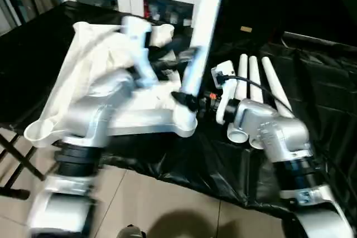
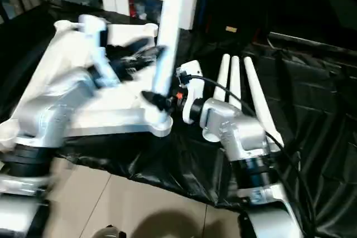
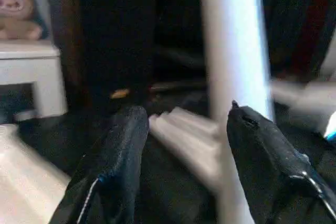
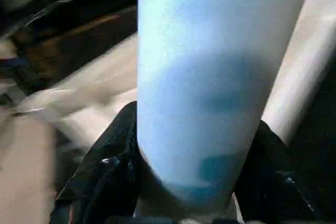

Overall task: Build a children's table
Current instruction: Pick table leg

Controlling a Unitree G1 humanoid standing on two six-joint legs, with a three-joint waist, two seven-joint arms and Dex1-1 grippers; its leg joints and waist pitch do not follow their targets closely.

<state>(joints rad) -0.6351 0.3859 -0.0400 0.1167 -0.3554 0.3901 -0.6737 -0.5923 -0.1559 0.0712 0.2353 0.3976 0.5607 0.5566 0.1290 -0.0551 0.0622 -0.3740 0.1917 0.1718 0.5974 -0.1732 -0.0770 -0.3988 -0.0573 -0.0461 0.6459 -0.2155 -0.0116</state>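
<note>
- Looking down from the head, we see our right gripper [image 1: 188,100] clamping the long white tapered tube leg [image 1: 201,32] upright at the white plastic rectangular tabletop's [image 1: 72,71] near corner socket; three spare white legs [image 1: 254,82] lie just beside it on black sheeting [image 1: 312,98].
- Our left wrist view shows the left gripper [image 3: 181,145] spread apart, the leg beside one finger.
- Our right wrist view shows both fingers [image 4: 113,156] pressing the leg.

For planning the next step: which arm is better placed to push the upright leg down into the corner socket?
Right. Its claw clasps the upright leg low, just above the tabletop corner socket; the left claw is open beside it.
</note>
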